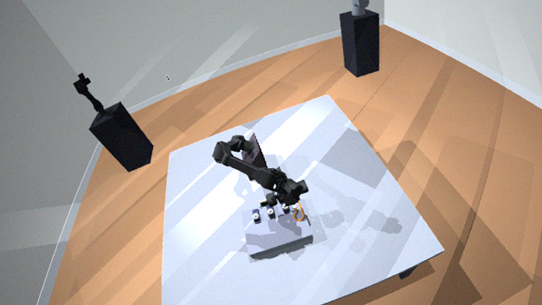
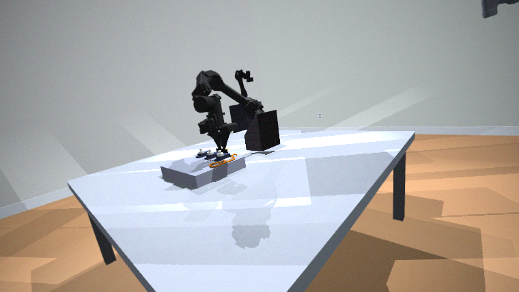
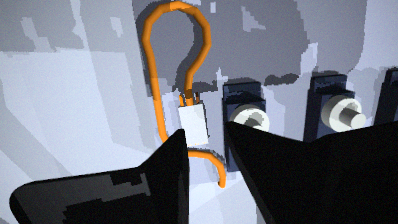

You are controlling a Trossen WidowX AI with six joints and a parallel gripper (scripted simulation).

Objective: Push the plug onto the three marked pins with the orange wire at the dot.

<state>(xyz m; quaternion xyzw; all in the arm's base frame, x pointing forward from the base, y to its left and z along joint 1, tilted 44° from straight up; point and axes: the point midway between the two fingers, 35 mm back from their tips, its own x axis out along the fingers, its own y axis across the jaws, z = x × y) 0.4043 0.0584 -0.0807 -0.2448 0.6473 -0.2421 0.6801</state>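
Observation:
The white flat plug (image 3: 194,125) lies with its wire end toward the top of the wrist view, beside the nearest servo. Its orange lead (image 1: 299,220) (image 2: 214,166) (image 3: 154,75) loops over the grey block. My gripper (image 2: 220,149) (image 3: 205,132) points down, low over the block, and is part open with nothing held. In the wrist view the left fingertip overlaps the plug's lower left edge; the right fingertip is before the nearest servo (image 3: 242,100). The height gap to the plug is unclear. The pins and dot cannot be made out; a yellow strip (image 2: 227,149) shows behind the fingers.
The grey block (image 1: 279,238) (image 2: 179,174) stands on the white table (image 1: 216,292) (image 2: 235,279). Two more servos (image 1: 256,216) (image 1: 270,212) stand in the row beside the nearest one. The arm's dark base (image 1: 253,151) (image 2: 268,130) is behind the block.

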